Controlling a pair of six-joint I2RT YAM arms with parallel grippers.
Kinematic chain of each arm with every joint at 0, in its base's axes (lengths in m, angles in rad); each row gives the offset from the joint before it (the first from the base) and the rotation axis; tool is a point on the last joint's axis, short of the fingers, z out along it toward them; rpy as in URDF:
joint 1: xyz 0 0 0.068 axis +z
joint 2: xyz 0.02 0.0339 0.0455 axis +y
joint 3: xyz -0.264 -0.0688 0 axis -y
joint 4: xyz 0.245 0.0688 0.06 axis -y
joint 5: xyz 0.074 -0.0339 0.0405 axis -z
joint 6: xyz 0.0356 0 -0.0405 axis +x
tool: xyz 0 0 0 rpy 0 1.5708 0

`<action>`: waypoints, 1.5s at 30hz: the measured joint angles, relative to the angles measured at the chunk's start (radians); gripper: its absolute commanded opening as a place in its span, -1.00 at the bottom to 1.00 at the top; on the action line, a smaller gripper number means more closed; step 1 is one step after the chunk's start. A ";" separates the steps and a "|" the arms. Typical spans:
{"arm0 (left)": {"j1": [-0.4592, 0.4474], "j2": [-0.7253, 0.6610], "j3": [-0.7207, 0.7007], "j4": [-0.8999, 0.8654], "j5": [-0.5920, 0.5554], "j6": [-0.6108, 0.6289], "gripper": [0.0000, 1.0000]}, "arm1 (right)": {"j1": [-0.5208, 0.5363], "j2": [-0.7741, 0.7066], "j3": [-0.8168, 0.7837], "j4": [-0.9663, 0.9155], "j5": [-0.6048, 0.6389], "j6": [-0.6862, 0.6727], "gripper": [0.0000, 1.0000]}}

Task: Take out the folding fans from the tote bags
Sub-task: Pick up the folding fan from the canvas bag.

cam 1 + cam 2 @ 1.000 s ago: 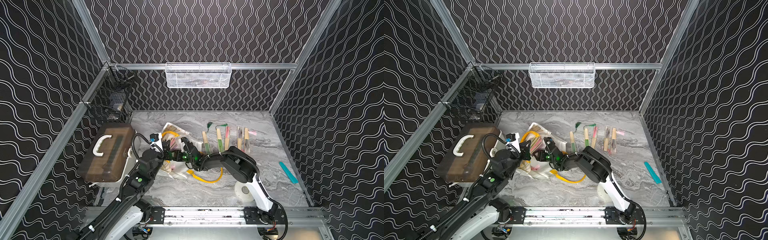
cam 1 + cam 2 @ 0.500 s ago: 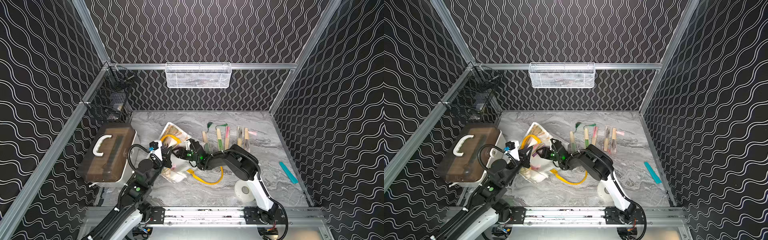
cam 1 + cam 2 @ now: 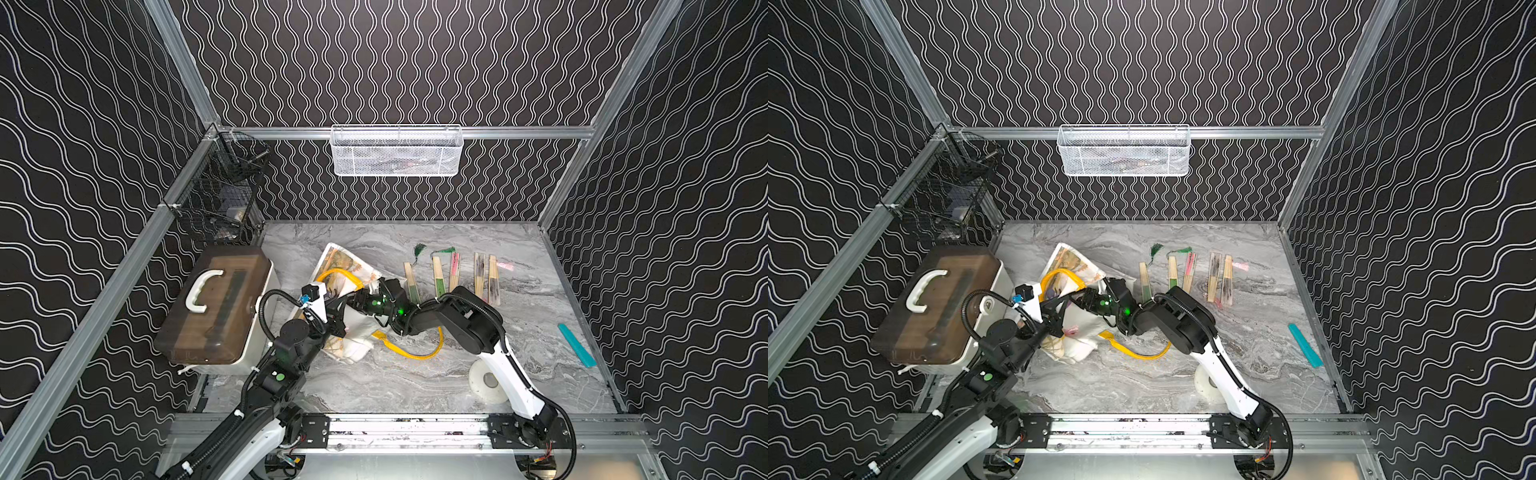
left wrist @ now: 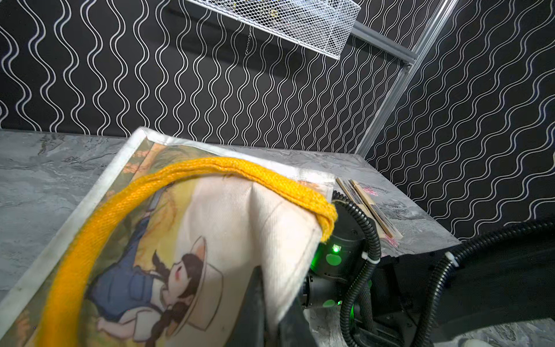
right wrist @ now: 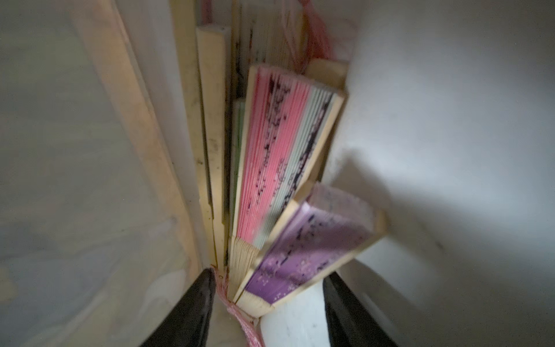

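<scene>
Left gripper is clenched on the canvas lip of the tote bag, with cloth pinched between its dark fingers in the left wrist view. The bag lies on the bench left of centre, close to the brown-lidded box at the left edge. It is white canvas with a brownish print and a cartoon girl in a brimmed hat. A thick yellow woven handle arches over the raised side. A second yellow handle loop lies flat on the bench toward the front edge, beside crumpled white canvas; whether that is a separate bag cannot be told. Right gripper is inside the bag. Its jaws stand apart on either side of the pivot ends of the folding fans there, and whether they press on them cannot be told. In the blurred right wrist view these fans are partly splayed. A pink fan has dark speckled markings and a pale green band. A purple fan is similarly speckled. Several plain tan bamboo slats stand alongside them, and a pink cord runs by one finger. In both top views, five closed fans lie in a row on the bench right of the bag, toward the rear edge. They are tan sticks with green, pink or ink-black folds. Two have green tassels and one has a pink one. A teal bar lies near the right edge.
</scene>
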 measured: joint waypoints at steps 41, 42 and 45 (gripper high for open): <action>-0.005 -0.012 0.076 -0.077 0.003 -0.002 -1.00 | -0.010 -0.148 -0.137 -0.078 0.029 -0.019 -0.77; -0.005 -0.010 0.083 -0.084 -0.015 -0.004 -1.00 | -0.010 -0.167 -0.147 -0.084 0.035 -0.031 -0.81; -0.005 0.003 0.112 -0.107 -0.071 -0.007 -1.00 | -0.009 -0.205 -0.171 -0.095 0.055 -0.067 -0.87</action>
